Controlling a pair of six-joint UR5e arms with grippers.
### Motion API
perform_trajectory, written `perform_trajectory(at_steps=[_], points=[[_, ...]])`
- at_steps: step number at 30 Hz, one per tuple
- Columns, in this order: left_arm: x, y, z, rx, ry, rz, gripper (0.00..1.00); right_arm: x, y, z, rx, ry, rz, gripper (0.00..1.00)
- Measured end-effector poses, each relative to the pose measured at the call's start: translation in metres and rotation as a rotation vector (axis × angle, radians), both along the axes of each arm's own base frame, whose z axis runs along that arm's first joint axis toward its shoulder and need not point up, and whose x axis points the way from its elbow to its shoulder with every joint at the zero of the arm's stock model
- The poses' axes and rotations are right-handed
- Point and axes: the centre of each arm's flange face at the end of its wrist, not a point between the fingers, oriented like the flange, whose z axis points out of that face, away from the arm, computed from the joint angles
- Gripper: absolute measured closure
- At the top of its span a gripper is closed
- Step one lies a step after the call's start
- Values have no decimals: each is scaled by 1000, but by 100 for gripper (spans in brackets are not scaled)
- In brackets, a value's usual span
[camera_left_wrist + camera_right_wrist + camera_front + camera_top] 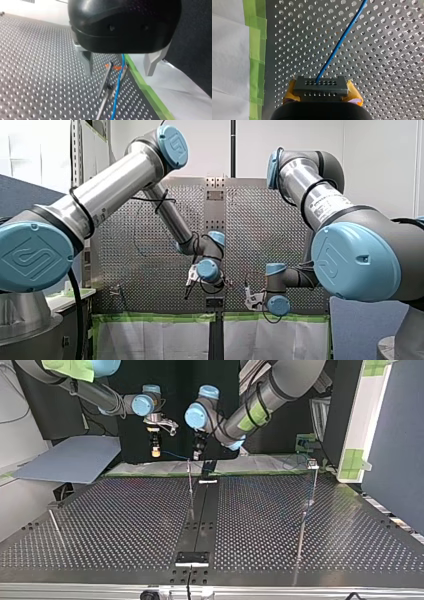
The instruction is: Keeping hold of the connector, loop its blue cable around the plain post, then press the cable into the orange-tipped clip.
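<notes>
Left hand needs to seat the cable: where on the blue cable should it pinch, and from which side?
Probably the straight run of the blue cable just short of the orange-tipped clip, from above: the open left hand straddles it, a finger each side. The right hand holds the connector, so that end is taken.

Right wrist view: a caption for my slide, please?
Right end effector grips the connector; its cable runs across the table.
</notes>
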Motion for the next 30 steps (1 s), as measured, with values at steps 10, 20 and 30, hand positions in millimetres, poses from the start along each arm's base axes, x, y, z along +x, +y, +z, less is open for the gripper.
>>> perform_trajectory(at_steps=[10,20,30], points=[[-12,-10,1,1,0,-18,0,0,0,0,0,0,0,100],[-13,-10,1,-6,7,-15,0,0,0,0,1,1,0,100],[-13,-10,1,-24,14,-12,0,-1,1,-1,10,5,0,100]])
